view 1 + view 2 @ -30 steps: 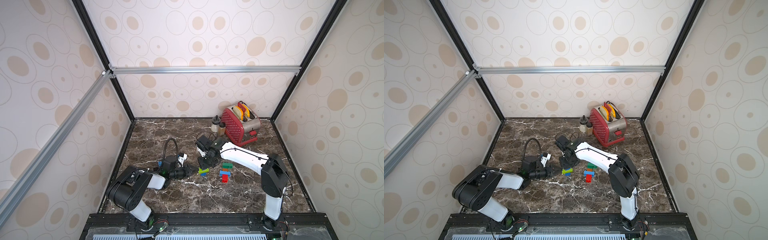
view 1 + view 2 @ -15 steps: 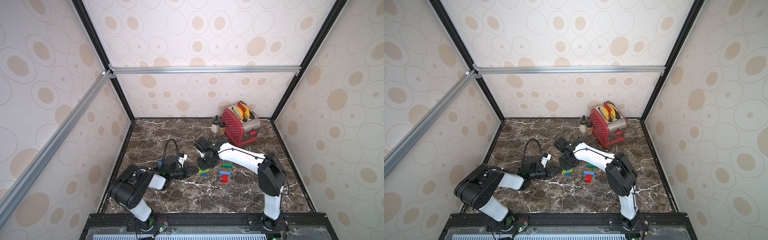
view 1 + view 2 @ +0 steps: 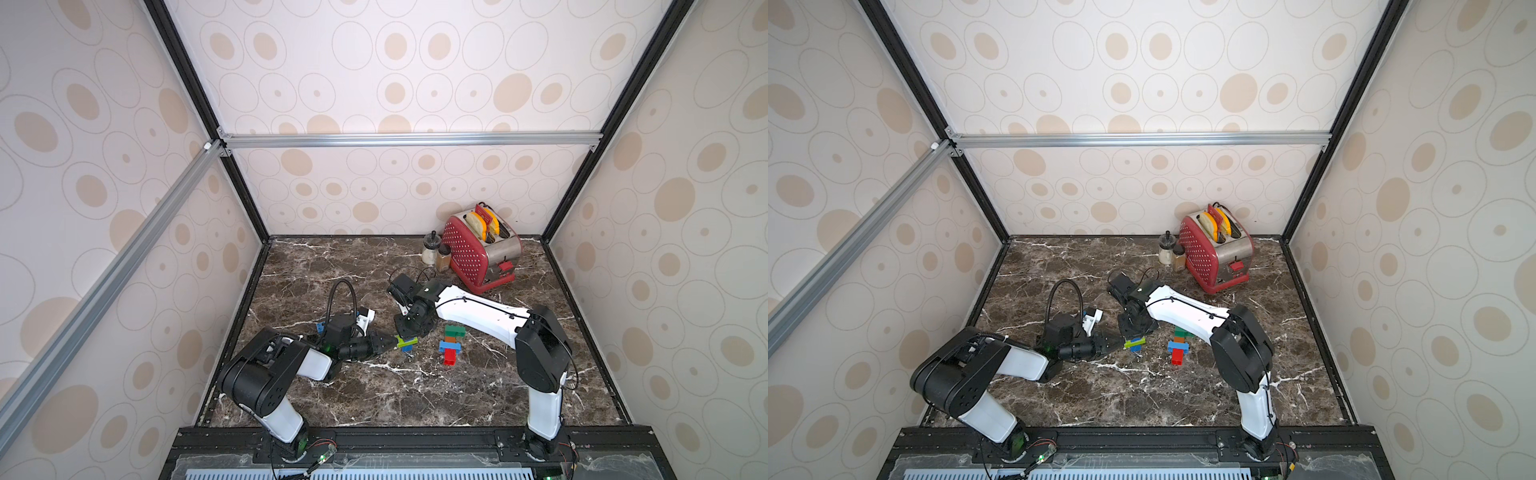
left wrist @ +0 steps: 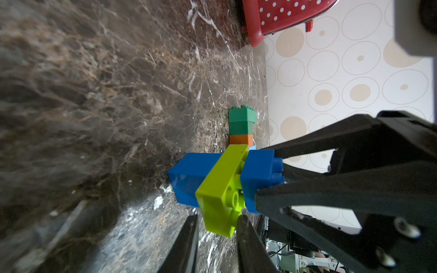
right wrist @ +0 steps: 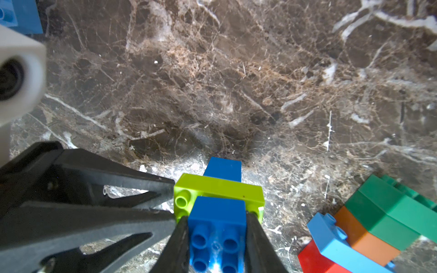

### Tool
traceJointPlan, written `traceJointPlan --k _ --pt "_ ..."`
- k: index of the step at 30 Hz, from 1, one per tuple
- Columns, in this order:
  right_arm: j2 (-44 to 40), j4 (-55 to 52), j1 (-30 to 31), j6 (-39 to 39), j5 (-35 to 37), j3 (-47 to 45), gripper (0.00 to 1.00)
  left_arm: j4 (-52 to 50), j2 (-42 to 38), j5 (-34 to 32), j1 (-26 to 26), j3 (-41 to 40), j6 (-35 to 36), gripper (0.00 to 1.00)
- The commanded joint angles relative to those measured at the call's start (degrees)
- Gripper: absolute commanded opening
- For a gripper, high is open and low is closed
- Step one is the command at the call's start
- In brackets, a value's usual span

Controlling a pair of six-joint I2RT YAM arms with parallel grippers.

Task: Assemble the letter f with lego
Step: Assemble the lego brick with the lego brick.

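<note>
Right fingers [image 5: 177,245] clamped on blue brick [image 5: 217,222], its studs facing wrist camera. Left fingers [image 4: 247,241] closing around end of lime brick [image 4: 222,186], set crosswise between that blue brick and 2nd blue brick [image 4: 189,177]. This 3-brick piece is mid-counter [image 3: 374,399] between both arms; contact with counter unclear. Just beside it: row of 5 joined bricks [image 3: 450,347], two dark green, orange, light blue, red. Loose blue brick [image 3: 320,327] behind left arm. Red toaster [image 3: 478,249] and 2 small jars [image 3: 430,251] at back
</note>
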Motion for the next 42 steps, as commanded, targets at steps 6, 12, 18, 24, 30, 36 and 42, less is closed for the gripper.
traceJointPlan --k 6,12,18,24,30,36,42 --pt "2.38 -0.65 0.41 1.23 0.36 1.81 0.29 1.98 0.40 0.51 -0.46 -0.52 -0.96 0.29" --pt "2.22 -2.22 0.41 1.36 1.95 1.67 0.29 2.11 0.29 0.49 -0.52 -0.61 -1.01 0.28" --pt "2.23 -3.12 0.38 1.96 2.69 1.02 0.29 2.11 0.50 0.31 -0.52 -0.61 -1.08 0.27" --pt "3.04 -2.83 0.40 2.48 2.29 0.18 0.29 2.08 0.58 0.23 -0.52 -0.61 -1.09 0.26" --pt "3.67 -2.44 0.52 3.80 1.21 -0.61 0.29 2.03 0.65 0.10 -0.52 -0.62 -1.09 0.26" --pt "3.63 -3.34 0.85 3.94 2.44 -0.22 0.34 2.05 0.80 0.08 -0.52 -0.63 -1.16 0.25" --pt "3.09 -4.24 0.83 3.14 3.49 0.85 0.37 2.14 0.74 0.15 -0.51 -0.61 -1.27 0.25"
